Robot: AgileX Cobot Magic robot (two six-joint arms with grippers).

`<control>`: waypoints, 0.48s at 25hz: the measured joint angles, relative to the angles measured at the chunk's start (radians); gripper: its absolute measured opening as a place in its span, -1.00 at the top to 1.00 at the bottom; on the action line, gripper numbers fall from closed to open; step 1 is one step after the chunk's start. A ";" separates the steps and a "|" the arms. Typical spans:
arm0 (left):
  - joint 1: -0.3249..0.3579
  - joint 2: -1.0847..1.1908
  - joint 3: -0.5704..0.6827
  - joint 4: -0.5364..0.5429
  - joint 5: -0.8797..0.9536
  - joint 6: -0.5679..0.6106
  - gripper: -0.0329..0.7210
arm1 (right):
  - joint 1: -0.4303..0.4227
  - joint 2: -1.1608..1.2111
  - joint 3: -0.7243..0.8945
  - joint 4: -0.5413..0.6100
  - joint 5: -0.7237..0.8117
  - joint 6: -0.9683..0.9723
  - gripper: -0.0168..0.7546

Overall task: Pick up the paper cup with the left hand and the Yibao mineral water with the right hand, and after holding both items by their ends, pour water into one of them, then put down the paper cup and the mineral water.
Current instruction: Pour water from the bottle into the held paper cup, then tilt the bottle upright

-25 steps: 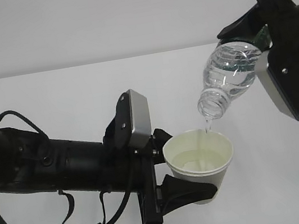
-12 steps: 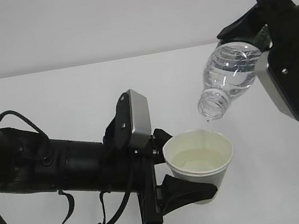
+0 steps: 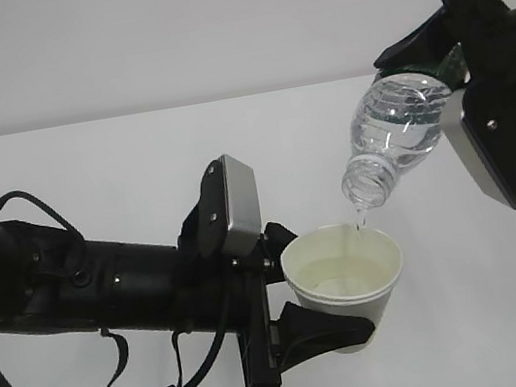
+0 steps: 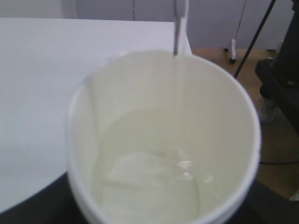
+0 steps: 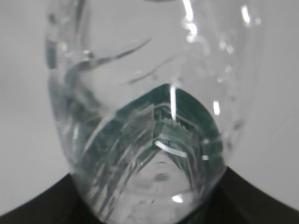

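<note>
Tilting neck-down in the upper right of the exterior view, the Yibao mineral water (image 3: 398, 130), a small clear ribbed plastic bottle with a dark green label band and no cap, sends a thin stream from its open mouth into the small white paper cup (image 3: 344, 281) just below it, lower centre of the frame. The right hand (image 3: 440, 52), a black arm with a grey-silver wrist plate, is closed around the bottle's base end, which leaves the neck free to hang over the cup. The left hand (image 3: 299, 295), a black arm with a grey-silver block on its wrist, clamps the cup low on its wall from the left, so the rolled rim stays open and level to catch the water. In the left wrist view the stream drops just inside the far rim and the cup looks partly filled with pale liquid. The cup sits raised above the white table (image 3: 88, 171). Pouring appears under way; setting both things down is not yet done.
</note>
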 joint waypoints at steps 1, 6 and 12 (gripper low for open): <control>0.000 0.000 0.000 0.000 0.000 0.000 -0.33 | 0.000 0.000 0.000 0.000 -0.002 -0.001 -0.12; 0.000 0.000 0.000 0.000 0.000 0.000 -0.33 | 0.000 0.000 0.000 0.000 -0.004 -0.008 -0.12; 0.000 0.000 0.000 0.001 0.000 0.000 -0.33 | 0.000 0.000 0.000 0.000 -0.006 -0.019 -0.12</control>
